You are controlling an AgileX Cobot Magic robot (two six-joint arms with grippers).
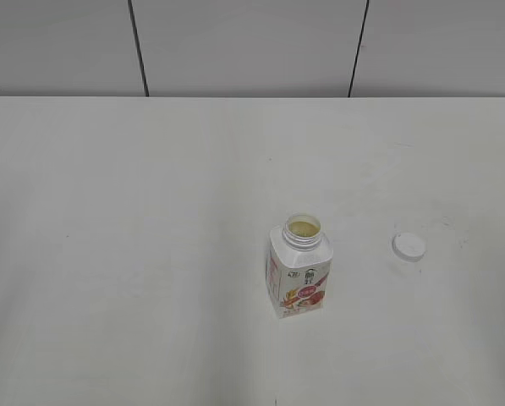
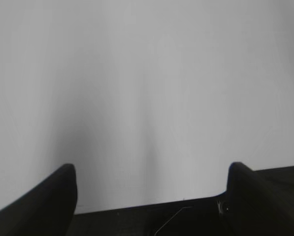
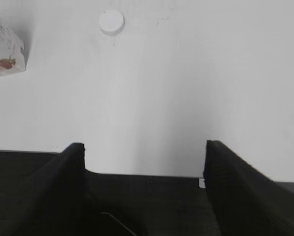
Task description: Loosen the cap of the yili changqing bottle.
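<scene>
The yili changqing bottle (image 1: 298, 269) stands upright on the white table, its neck open and pale liquid showing inside. Its corner also shows in the right wrist view (image 3: 4, 51) at the top left. The white cap (image 1: 408, 245) lies flat on the table to the right of the bottle, apart from it; it also shows in the right wrist view (image 3: 111, 21). My left gripper (image 2: 150, 172) is open and empty over bare table. My right gripper (image 3: 144, 147) is open and empty, well back from the cap. Neither arm shows in the exterior view.
The white table (image 1: 150, 237) ends at a grey panelled wall (image 1: 252, 46) at the back.
</scene>
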